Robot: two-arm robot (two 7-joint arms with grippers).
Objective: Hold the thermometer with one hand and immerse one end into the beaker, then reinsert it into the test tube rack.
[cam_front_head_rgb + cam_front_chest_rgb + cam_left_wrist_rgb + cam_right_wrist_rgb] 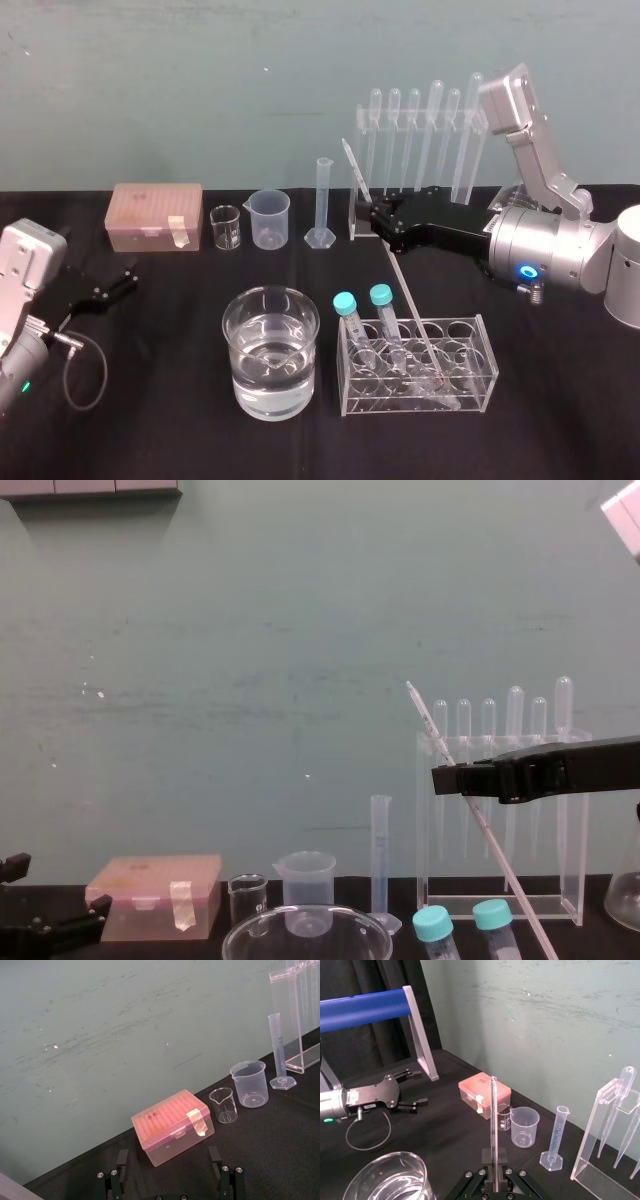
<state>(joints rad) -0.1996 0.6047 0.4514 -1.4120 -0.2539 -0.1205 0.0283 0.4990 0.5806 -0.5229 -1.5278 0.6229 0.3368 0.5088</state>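
Observation:
The thermometer [400, 280] leans with its red end down in the low clear test tube rack [480, 370] and its top tilted back and to the left. My right gripper [372, 215] is shut on its upper part; the right wrist view shows the rod [493, 1125] rising from between the closed fingers [485, 1172]. The chest view has the same grip [450, 778] on the slanted rod [480, 820]. The wide glass beaker [240, 370], part full of water, stands left of the rack. My left gripper [110, 288] rests open at the far left, holding nothing.
Two blue-capped tubes [345, 305] stand in the rack's left end. Along the back sit a pink tip box [155, 215], a tiny glass beaker [226, 227], a plastic spouted beaker [270, 218], a graduated cylinder [322, 200] and a tall acrylic stand of pipettes [420, 150].

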